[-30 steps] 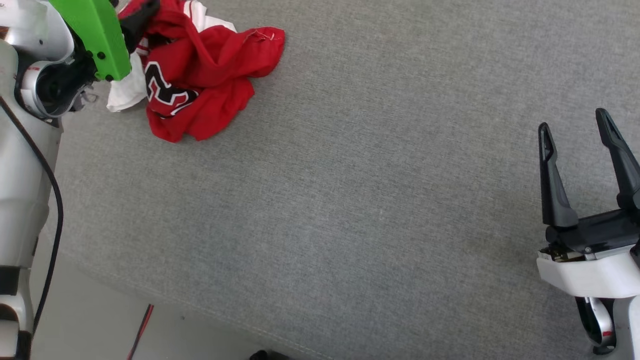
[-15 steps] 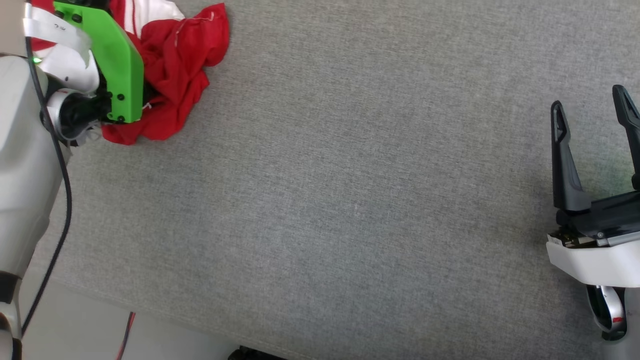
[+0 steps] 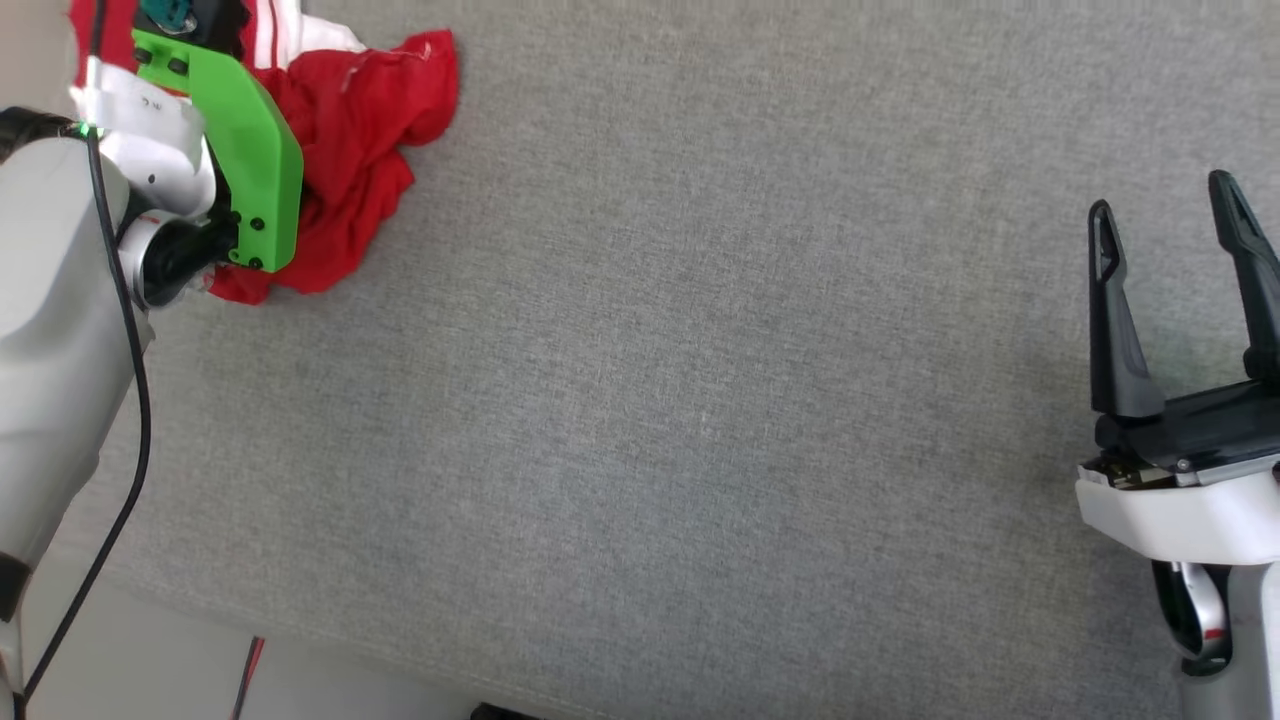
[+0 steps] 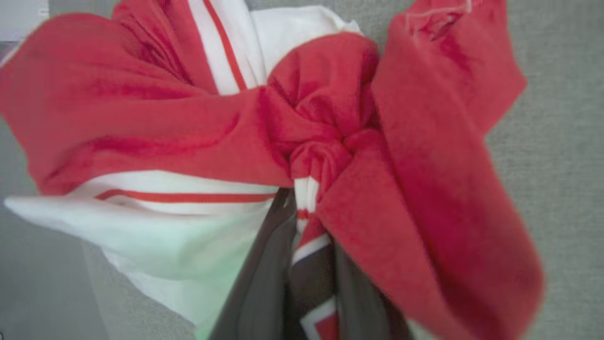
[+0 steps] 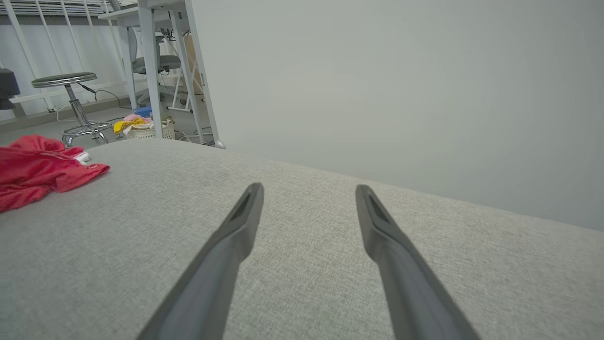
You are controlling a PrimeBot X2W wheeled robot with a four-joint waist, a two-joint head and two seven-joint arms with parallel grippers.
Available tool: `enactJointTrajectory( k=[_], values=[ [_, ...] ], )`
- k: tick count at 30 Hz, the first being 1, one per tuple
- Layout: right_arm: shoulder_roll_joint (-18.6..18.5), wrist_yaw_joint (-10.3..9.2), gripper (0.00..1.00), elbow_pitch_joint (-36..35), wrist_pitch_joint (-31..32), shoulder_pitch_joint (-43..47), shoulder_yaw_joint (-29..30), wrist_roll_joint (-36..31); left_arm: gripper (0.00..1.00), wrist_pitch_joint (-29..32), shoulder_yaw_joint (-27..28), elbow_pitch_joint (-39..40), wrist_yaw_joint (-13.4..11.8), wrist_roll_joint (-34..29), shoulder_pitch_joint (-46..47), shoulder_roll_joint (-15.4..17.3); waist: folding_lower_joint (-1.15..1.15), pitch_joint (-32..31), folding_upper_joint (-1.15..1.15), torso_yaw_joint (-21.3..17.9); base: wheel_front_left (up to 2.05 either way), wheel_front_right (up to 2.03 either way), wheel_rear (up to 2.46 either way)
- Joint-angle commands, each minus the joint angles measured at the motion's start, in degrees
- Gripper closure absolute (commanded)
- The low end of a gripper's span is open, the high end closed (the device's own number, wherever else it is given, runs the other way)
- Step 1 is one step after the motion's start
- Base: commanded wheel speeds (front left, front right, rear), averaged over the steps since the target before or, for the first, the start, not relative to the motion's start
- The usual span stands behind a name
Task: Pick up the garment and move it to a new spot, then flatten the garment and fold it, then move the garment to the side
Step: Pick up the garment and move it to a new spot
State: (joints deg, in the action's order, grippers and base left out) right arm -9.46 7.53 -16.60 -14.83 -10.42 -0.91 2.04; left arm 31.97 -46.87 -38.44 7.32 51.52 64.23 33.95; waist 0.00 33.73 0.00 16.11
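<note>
Grip: my left gripper [image 4: 304, 212] pinched the garment [image 4: 141, 118].
Spare: right gripper [image 3: 1160, 195] spread wide, empty.
Progress: pickup only; moving, flattening, folding remained.

Garment [image 3: 360, 110] far left on probable cushion [image 3: 700, 400]; right pincer [image 3: 1160, 192] opposite.
</note>
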Motion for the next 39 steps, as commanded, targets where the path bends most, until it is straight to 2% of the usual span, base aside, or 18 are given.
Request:
enactJointTrajectory(
  k=[1, 4, 8, 12, 15, 23, 32, 37, 38, 39],
  values=[
    [0.68, -0.04, 0.00, 0.34, -0.17, -0.04, -0.14, 0.37, 1.00, -1.79, -1.08, 0.47, 0.16, -0.65, 0.79, 0.46, 0.00, -4.07, 0.00, -0.19, 0.00, 0.00, 0.00],
    [2.15, -0.04, 0.00, 0.98, -0.17, 0.95, 0.02, 0.66, 1.00, -5.64, -2.36, 2.93, 0.16, -1.66, 3.69, 2.72, 0.00, -7.28, 0.00, -0.87, 0.00, 0.00, 0.00],
    [3.77, -0.04, 0.00, 1.54, -0.17, 2.52, 0.54, 0.91, 1.00, -7.74, -5.05, 7.02, 0.16, -2.69, 7.37, 4.37, 0.00, -10.91, 0.00, -1.93, 0.00, 0.00, 0.00],
    [5.05, -0.04, 0.00, 1.87, -0.17, 3.72, 1.12, 1.14, 1.00, -8.83, -8.48, 11.96, 0.16, -3.84, 11.30, 4.59, 0.00, -13.66, 0.00, -3.44, 0.00, 0.00, 0.00],
    [5.72, -0.04, 0.00, 2.03, -0.17, 4.20, 1.42, 1.28, 1.00, -9.05, -11.02, 14.92, 0.16, -4.44, 14.18, 3.26, 0.00, -15.03, 0.00, -4.90, 0.00, 0.00, 0.00],
    [6.52, -0.04, 0.00, 2.22, -0.17, 3.61, 1.47, 2.25, 1.00, -9.70, -18.46, 20.31, 0.16, -5.36, 22.74, -3.32, 0.00, -16.13, 0.00, -12.35, 0.00, 0.00, 0.00],
    [6.57, -0.04, 0.00, 2.70, -0.17, 2.98, 3.08, 6.25, 1.00, -13.05, -24.77, 21.54, 0.16, -3.49, 30.99, -13.24, 0.00, -15.34, 0.00, -21.72, 0.00, 0.00, 0.00],
    [6.58, -0.04, 0.00, 2.66, -0.17, 2.83, 4.65, 7.19, 1.00, -14.96, -26.11, 20.97, 0.16, -2.11, 31.77, -18.58, 0.00, -14.51, 0.00, -23.90, 0.00, 0.00, 0.00],
    [6.58, -0.04, 0.00, 2.64, -0.17, 2.45, 5.11, 7.47, 1.00, -14.77, -26.41, 20.36, 0.16, -2.28, 29.65, -21.00, 0.00, -13.71, 0.00, -24.16, 0.00, 0.00, 0.00],
    [6.58, -0.04, 0.00, 2.61, -0.17, 2.29, 5.16, 7.50, 1.00, -13.92, -26.43, 20.43, 0.16, -2.83, 28.27, -21.49, 0.00, -13.44, 0.00, -24.17, 0.00, 0.00, 0.00]
  ],
)
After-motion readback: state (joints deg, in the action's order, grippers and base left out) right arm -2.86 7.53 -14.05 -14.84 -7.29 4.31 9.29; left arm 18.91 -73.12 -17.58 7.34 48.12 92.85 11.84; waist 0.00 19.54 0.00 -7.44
